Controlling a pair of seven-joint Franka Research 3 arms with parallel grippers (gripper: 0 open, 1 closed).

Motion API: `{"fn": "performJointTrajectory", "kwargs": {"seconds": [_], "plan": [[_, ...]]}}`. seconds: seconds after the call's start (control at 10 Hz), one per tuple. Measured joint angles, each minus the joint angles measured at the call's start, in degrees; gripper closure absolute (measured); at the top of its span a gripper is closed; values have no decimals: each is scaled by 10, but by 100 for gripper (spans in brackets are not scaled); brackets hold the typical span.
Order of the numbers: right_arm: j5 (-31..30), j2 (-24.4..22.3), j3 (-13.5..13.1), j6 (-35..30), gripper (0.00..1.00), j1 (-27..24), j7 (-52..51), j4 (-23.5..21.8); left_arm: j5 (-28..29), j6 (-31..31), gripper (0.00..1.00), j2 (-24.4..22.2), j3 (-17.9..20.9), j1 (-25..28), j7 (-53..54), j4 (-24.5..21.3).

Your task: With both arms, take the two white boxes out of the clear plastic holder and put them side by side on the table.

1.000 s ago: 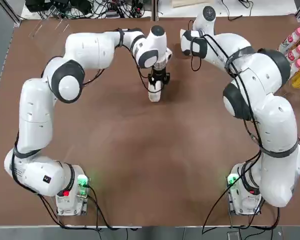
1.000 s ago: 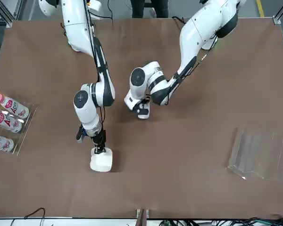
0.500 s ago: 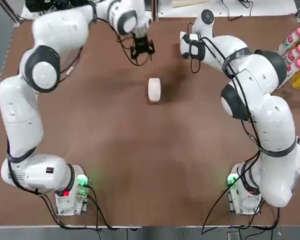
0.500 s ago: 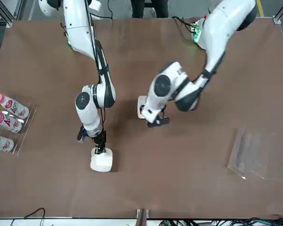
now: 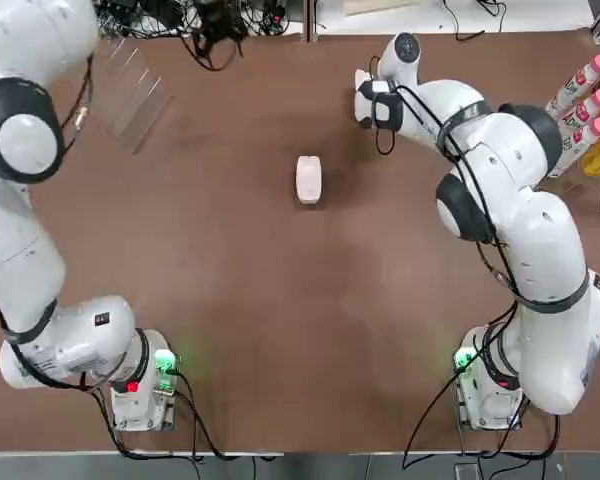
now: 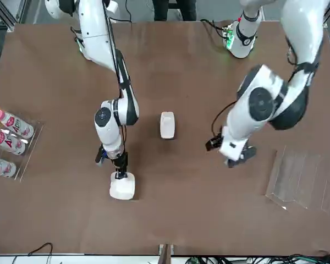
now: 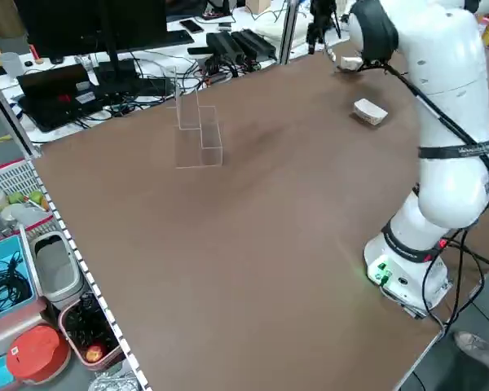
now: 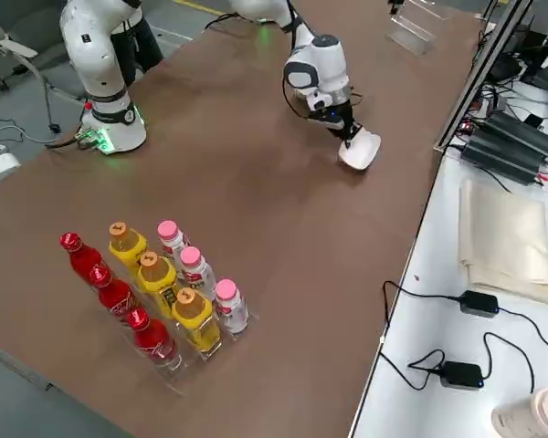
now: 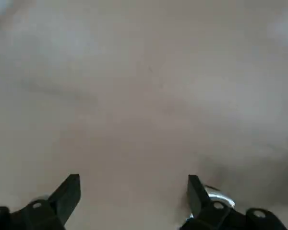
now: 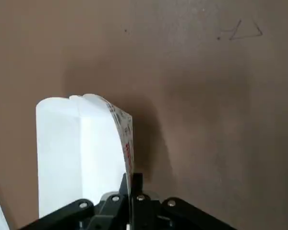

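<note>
One white box lies alone near the middle of the table, with no gripper touching it; it also shows in the front view. The other white box rests on the table near the far edge, and my right gripper is shut on its upper edge. In the right wrist view the fingers pinch that box. My left gripper hangs open with nothing between its fingers, between the loose box and the clear plastic holder. No box stands in the holder.
A clear rack of pink-capped and coloured bottles stands at my far right. Cables and power units lie just past the table's far edge. The arms' bases sit at the near edge.
My left gripper opened and let go of the middle box, then swung away toward the far left near the holder. The right gripper stayed shut on its box, shifting only slightly.
</note>
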Motion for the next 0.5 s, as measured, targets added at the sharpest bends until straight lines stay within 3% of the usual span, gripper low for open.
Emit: {"fn": "performJointTrajectory", "kwargs": {"seconds": [0.3, 0.4, 0.5], "plan": [[0, 3, 0, 2, 98, -1, 0, 0, -1, -14, 1, -23, -11, 67, 88, -3], [0, 3, 0, 2, 98, -1, 0, 0, -12, -30, 1, -32, -2, 77, 139, -2], [0, 4, 0, 2, 98, -1, 0, 0, -49, -41, 1, -53, 32, 77, 198, -2]]}}
